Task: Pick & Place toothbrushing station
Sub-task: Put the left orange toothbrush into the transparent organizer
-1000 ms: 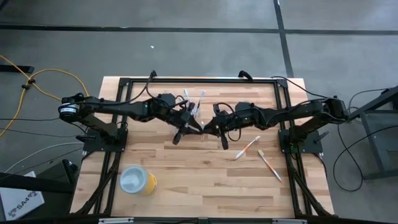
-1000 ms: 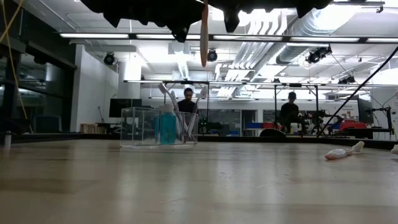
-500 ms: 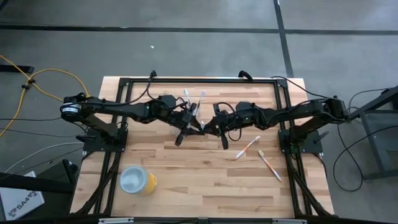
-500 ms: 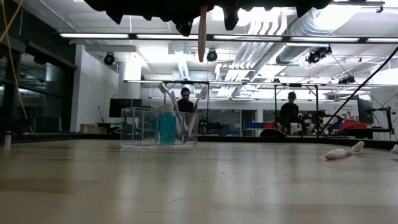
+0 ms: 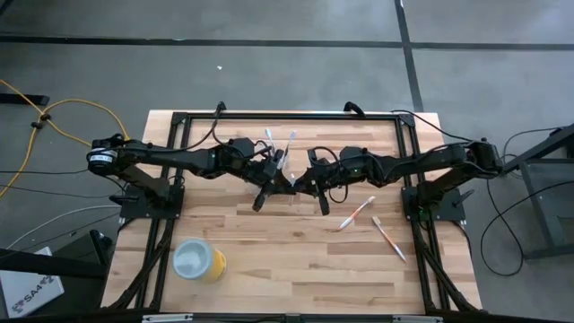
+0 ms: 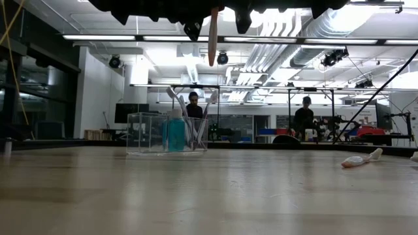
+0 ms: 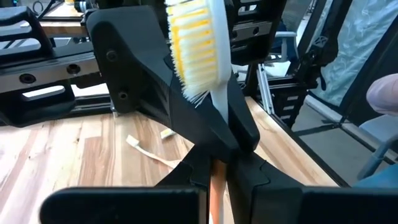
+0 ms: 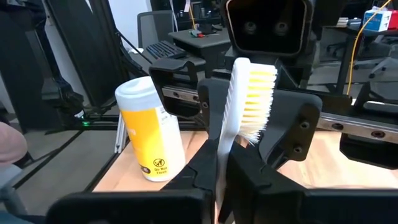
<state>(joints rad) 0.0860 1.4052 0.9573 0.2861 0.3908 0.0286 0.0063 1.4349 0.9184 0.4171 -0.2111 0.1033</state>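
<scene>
We see our two slim, matte black jointed arms, the left arm (image 5: 170,157) with a white-ringed shoulder joint, the right arm (image 5: 430,160) without one, both trailing thin black cables and ending in blocky black fingers (image 7: 186,112).

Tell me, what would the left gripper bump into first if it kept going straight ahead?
The toothbrush that both seem to pinch, then straight away the right gripper, which faces the left gripper nose to nose.

A white and yellow wipes canister stands on the wooden table (image 5: 296,269).
</scene>
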